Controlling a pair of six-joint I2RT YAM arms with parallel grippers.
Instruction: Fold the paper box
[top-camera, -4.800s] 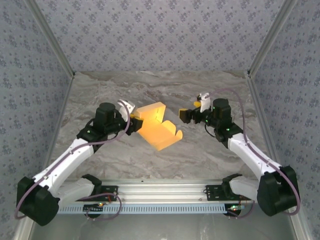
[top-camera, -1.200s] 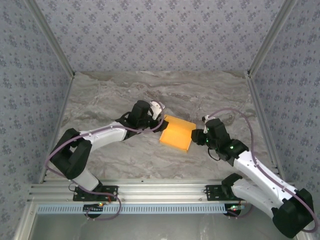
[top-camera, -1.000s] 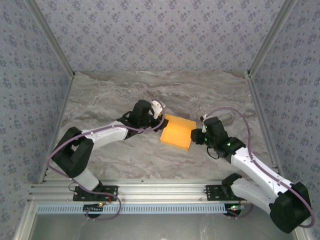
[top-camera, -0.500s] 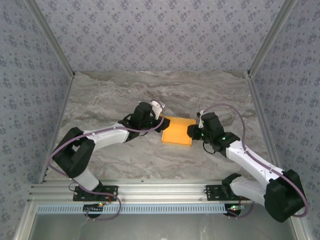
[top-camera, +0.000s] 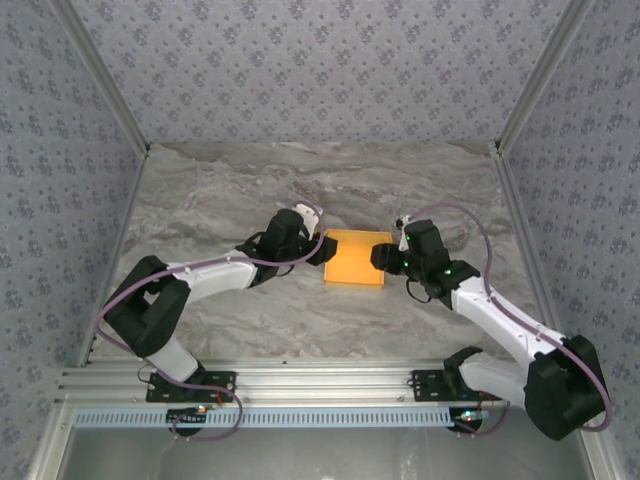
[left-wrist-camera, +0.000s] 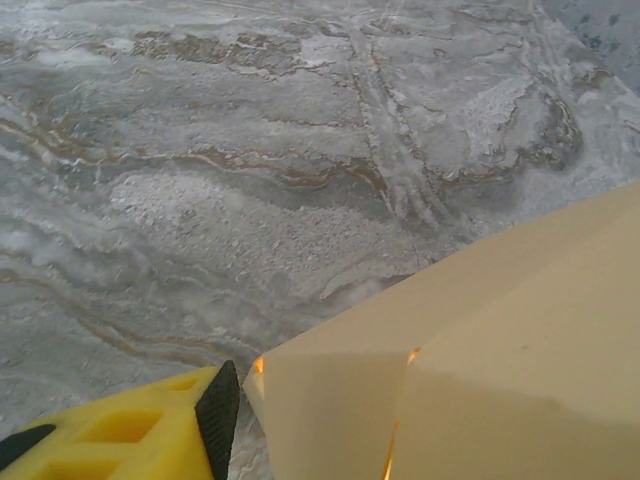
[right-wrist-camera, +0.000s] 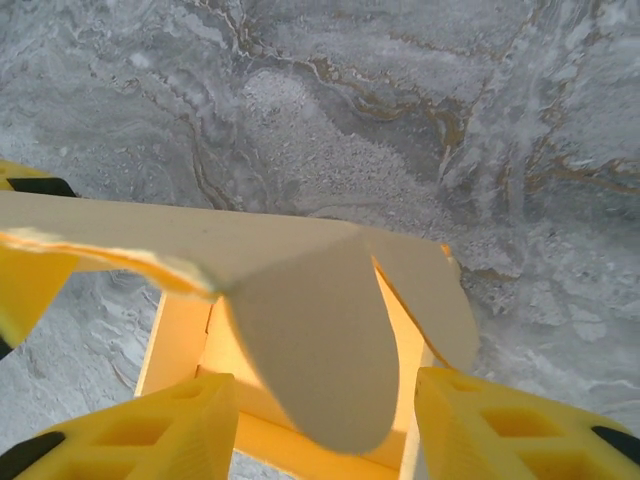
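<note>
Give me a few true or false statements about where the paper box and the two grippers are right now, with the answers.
1. The yellow-orange thin card box lies on the grey marbled table. True.
2. The box sits between the left gripper and the right gripper. True.
3. The card is a flat unfolded sheet. False: it is folded into a shallow rectangular box.
4. The right gripper is far from the box. False: it is right at the box's right end.

One yellow-orange paper box (top-camera: 355, 259), two robot arms (top-camera: 210, 272), and one marbled table (top-camera: 250, 190).
</note>
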